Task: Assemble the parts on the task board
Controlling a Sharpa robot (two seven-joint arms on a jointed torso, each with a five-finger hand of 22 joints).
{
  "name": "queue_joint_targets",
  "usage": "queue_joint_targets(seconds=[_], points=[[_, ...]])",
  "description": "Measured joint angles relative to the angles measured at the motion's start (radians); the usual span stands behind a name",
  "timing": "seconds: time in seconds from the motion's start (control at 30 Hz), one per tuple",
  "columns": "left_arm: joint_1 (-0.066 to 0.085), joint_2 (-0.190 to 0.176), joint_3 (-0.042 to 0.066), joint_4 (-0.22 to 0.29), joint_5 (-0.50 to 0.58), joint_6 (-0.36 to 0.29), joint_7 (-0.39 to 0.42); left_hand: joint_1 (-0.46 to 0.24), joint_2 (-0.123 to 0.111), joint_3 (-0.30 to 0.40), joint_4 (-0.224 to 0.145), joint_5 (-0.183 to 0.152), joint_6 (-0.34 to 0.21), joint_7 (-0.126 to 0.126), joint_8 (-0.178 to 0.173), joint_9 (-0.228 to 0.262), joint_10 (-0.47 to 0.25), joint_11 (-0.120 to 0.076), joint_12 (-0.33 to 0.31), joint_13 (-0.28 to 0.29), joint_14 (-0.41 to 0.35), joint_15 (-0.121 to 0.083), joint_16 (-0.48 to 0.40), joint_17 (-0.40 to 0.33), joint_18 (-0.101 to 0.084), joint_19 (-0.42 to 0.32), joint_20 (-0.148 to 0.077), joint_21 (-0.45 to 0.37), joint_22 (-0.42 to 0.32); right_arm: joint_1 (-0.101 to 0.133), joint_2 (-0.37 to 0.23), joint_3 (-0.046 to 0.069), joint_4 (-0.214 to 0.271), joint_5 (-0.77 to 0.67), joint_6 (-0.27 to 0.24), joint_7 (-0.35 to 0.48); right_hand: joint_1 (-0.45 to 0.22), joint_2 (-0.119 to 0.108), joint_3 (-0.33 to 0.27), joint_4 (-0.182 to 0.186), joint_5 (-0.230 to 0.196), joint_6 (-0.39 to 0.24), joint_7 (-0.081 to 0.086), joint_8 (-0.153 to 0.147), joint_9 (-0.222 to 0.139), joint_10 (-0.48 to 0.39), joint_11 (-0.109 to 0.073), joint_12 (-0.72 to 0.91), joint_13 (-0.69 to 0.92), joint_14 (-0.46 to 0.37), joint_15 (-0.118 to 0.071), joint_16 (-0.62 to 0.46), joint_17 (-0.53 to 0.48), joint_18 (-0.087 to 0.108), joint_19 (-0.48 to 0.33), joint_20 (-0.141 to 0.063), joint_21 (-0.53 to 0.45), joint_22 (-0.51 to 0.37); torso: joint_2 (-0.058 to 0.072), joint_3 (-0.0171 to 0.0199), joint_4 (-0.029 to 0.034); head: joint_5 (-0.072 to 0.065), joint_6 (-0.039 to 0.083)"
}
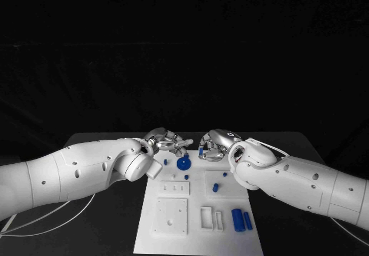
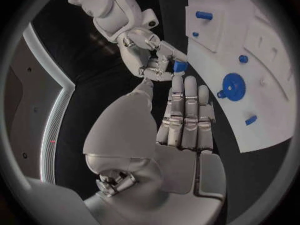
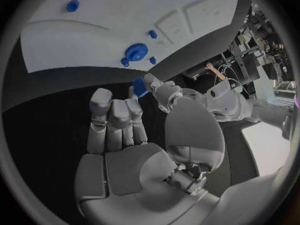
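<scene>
The white task board (image 1: pixel 173 234) lies in the middle of the black table. My right hand (image 1: pixel 217 145) is above the board's far end and pinches a small blue part (image 1: pixel 201 152) between thumb and a finger; the part (image 3: pixel 140 86) sits at its fingertips (image 3: pixel 133 105). My left hand (image 1: pixel 165 141) faces it from the other side, holding nothing. Its fingers (image 2: pixel 187 110) lie straight and together, with the tips just short of the held part (image 2: pixel 180 66). A blue disc (image 1: pixel 183 163) lies on the board below both hands.
Other blue parts are on the board: a small peg (image 1: pixel 165 161) by the disc, two pegs (image 1: pixel 215 187) near the middle, and two cylinders (image 1: pixel 241 220) at the near right edge. White cables (image 1: pixel 31 224) lie on the table at the left.
</scene>
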Motion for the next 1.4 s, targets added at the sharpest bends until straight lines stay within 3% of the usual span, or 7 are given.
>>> queue_joint_targets(seconds=[0.13,0.33,0.77,0.97,1.1,1.23,1.4], points=[[0.0,0.01,0.0,-0.005,-0.042,0.0,-0.04,-0.008,-0.008,0.005,0.0,0.0,0.0,0.0,0.0,0.0,-0.016,0.009,-0.006,0.001,-0.012,0.005,0.0,-0.004,0.0,-0.007,0.004,0.0,0.001,0.0,0.01,0.0,0.014,-0.018,0.005,-0.018,0.0,-0.01,0.004,0.012,0.0,0.0,0.0,0.018,0.0,0.0,0.0,0.0,0.0,0.0,0.0,0.0,0.0,0.0,0.0,0.0,0.0,0.0,-0.003,-0.0001,0.0005,0.003,0.001],[0.0,0.016,-0.001,-0.008,-0.096,0.002,-0.091,-0.028,-0.019,0.021,0.001,0.0,0.0,0.0,-0.004,0.001,-0.03,0.016,-0.009,0.007,-0.025,0.011,0.0,-0.009,-0.01,-0.016,0.006,0.0,0.002,0.0,0.023,0.0,0.023,-0.041,0.011,-0.04,0.003,-0.018,0.01,0.029,0.0,0.0,0.0,0.021,0.0,0.0,0.0,-0.004,0.0,0.0,0.0,0.0,0.0,0.001,0.003,-0.003,0.0,0.0,-0.004,0.0002,0.0012,0.007,0.004],[0.0,0.022,-0.001,0.0,-0.161,0.022,-0.147,-0.089,-0.053,0.06,0.003,0.0,0.011,-0.004,-0.004,0.005,-0.034,0.013,-0.009,0.024,-0.027,0.012,0.003,-0.013,-0.01,-0.02,0.009,0.0,0.007,0.0,0.036,0.0,0.033,-0.066,0.021,-0.058,0.005,-0.026,0.013,0.04,0.0,0.003,0.001,0.025,0.0,0.0,0.0,-0.008,0.0,0.002,0.002,0.0,0.0,0.001,0.005,-0.002,0.0,0.0,-0.002,-0.0002,0.0004,0.009,0.002],[0.0,0.022,-0.001,-0.001,-0.185,0.033,-0.17,-0.158,-0.061,0.097,0.002,0.0,0.018,-0.004,-0.004,0.009,-0.034,0.013,-0.009,0.037,-0.027,0.012,0.011,-0.016,-0.01,-0.02,0.009,0.0,0.009,0.0,0.036,0.0,0.04,-0.073,0.023,-0.062,0.007,-0.033,0.013,0.046,0.0,0.006,0.0,0.025,0.0,0.0,0.0,-0.008,0.0,0.002,0.002,0.0,0.0,0.001,0.005,-0.002,0.0,0.001,-0.001,-0.0002,0.0001,0.01,0.001],[0.0,0.023,-0.001,-0.001,-0.203,0.043,-0.185,-0.214,-0.08,0.146,0.001,0.0,0.033,-0.012,-0.004,0.016,-0.031,0.01,-0.004,0.051,-0.026,0.012,0.024,-0.017,-0.01,-0.02,0.009,0.0,0.012,0.0,0.038,0.0,0.045,-0.077,0.024,-0.064,0.007,-0.033,0.013,0.046,0.0,0.007,0.0,0.025,0.0,0.0,0.0,-0.008,0.0,0.002,0.002,0.0,0.0,0.001,0.005,-0.002,0.0,0.001,-0.001,-0.0002,0.0,0.011,0.0],[0.0,0.026,-0.001,0.0,-0.214,0.057,-0.197,-0.232,-0.08,0.166,0.0,0.028,0.04,-0.014,-0.004,0.021,-0.026,0.005,0.004,0.062,-0.021,0.007,0.034,-0.017,-0.01,-0.02,0.009,0.0,0.015,0.0,0.041,0.0,0.047,-0.08,0.025,-0.065,0.007,-0.033,0.015,0.048,0.0,0.007,0.0,0.025,0.0,0.0,0.0,-0.008,0.0,0.002,0.002,0.0,0.0,0.001,0.005,-0.002,0.0,0.001,-0.001,-0.0003,-0.0002,0.012,-0.001],[0.0,0.028,-0.001,0.0,-0.217,0.074,-0.21,-0.232,-0.07,0.168,-0.003,0.092,0.057,-0.021,0.002,0.03,-0.017,-0.004,0.019,0.079,-0.024,0.003,0.046,-0.015,-0.01,-0.023,0.006,0.0,0.022,0.0,0.046,0.0,0.048,-0.084,0.028,-0.067,0.007,-0.033,0.015,0.048,0.0,0.007,0.001,0.024,0.0,0.0,0.0,-0.008,0.0,0.002,0.002,0.0,0.0,0.001,0.005,-0.002,0.0,0.001,-0.001,0.0004,-0.0005,0.012,-0.002]])
